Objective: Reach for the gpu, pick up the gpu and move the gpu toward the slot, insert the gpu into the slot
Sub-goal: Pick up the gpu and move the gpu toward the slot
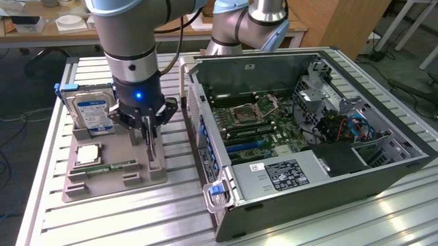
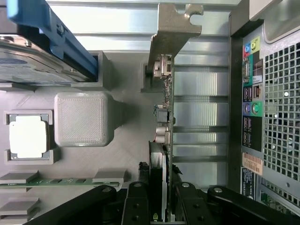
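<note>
The gpu (image 1: 151, 150) hangs on edge just above the grey holder tray (image 1: 113, 182), a thin dark card seen edge-on in the wrist view as gpu (image 2: 168, 108), its silvery bracket (image 2: 174, 23) at the far end. My gripper (image 1: 147, 132) holds it from above, and the black fingers (image 2: 140, 204) are shut on the card's two faces at the gripper (image 2: 161, 206). The card's lower edge is clear of the tray's posts. The slot (image 1: 239, 147), a long narrow strip, lies on the green motherboard (image 1: 270, 123) inside the open computer case, to the exterior view's right.
On the tray a blue-labelled hard drive (image 1: 92, 113) (image 2: 33, 61) stands upright, with a CPU chip (image 1: 89, 152) (image 2: 28, 136) and a green memory stick (image 1: 110, 166) (image 2: 61, 180). The case's rear wall (image 1: 205, 138) (image 2: 262, 117) rises close beside the card. A second arm (image 1: 246, 25) stands behind.
</note>
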Controlling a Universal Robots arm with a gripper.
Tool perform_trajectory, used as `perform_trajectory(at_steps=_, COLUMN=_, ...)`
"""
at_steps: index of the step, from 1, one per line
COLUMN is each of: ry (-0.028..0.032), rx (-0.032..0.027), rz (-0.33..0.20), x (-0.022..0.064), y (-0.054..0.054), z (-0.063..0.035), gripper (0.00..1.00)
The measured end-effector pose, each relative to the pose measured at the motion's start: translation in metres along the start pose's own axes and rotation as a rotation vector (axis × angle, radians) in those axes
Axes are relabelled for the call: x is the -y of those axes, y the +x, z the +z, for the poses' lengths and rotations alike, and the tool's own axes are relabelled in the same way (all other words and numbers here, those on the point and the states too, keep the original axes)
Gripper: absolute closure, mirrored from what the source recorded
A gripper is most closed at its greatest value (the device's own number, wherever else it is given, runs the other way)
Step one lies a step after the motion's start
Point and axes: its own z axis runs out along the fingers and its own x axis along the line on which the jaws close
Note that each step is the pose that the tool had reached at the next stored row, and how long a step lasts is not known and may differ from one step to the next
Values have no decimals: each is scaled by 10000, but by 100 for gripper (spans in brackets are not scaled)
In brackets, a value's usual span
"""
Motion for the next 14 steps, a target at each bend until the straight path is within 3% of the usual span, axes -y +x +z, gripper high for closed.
perform_trajectory(at_steps=14, ry=-5, rx=0, rz=0, x=-12, y=-7, z=-279, gripper=73)
